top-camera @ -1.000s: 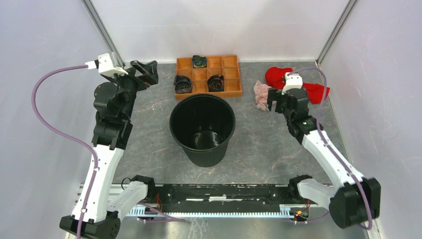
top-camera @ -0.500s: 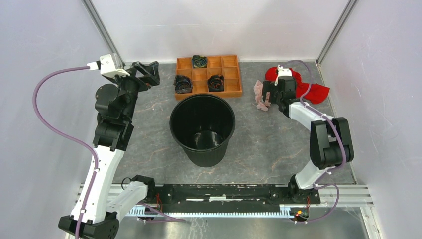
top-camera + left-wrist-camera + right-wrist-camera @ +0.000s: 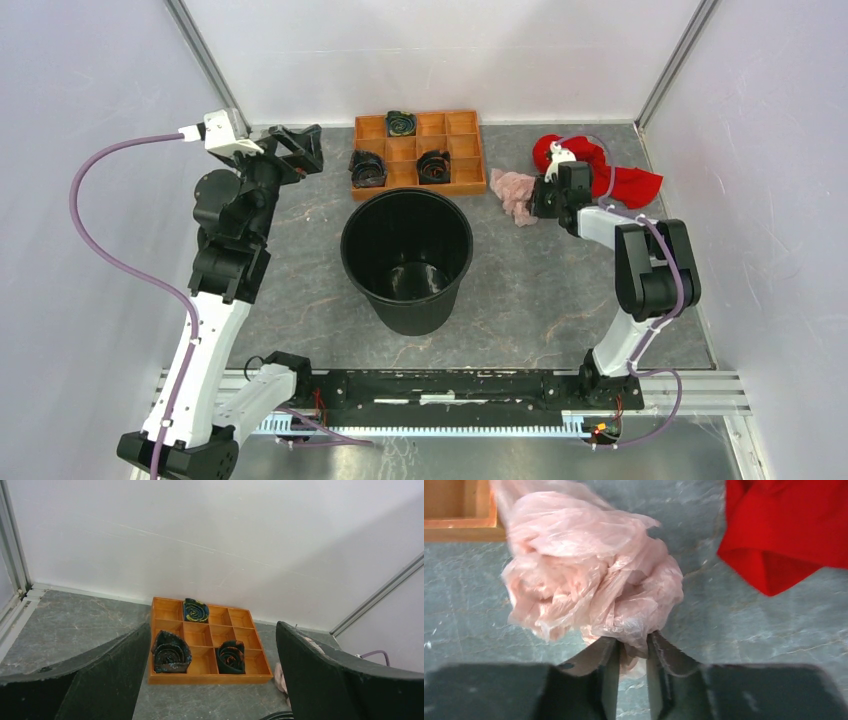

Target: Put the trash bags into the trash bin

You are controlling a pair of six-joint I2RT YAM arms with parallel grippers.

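Note:
The trash bag [image 3: 513, 190], a crumpled pale pink film, lies on the table between the orange tray and the red cloth. In the right wrist view the bag [image 3: 589, 575] bulges just ahead of my right gripper [image 3: 633, 645], whose jaws pinch a fold of the film near the table. From above, the right gripper [image 3: 537, 198] sits at the bag's right edge. The black trash bin [image 3: 415, 315] stands upright mid-table with nothing visible inside. My left gripper [image 3: 300, 145] hovers open at the far left, well away from the bin; between its fingers [image 3: 212, 627] nothing is held.
An orange compartment tray [image 3: 470, 185] with three rolled dark items stands behind the bin and also shows in the middle of the left wrist view, tray [image 3: 210, 678]. A red cloth [image 3: 610, 170] lies at the back right, close behind the right gripper. Enclosure walls close in on three sides.
The right arm reached forward and down to the pink bag and its jaws closed on the film; the bag shifted slightly left. The left arm barely moved.

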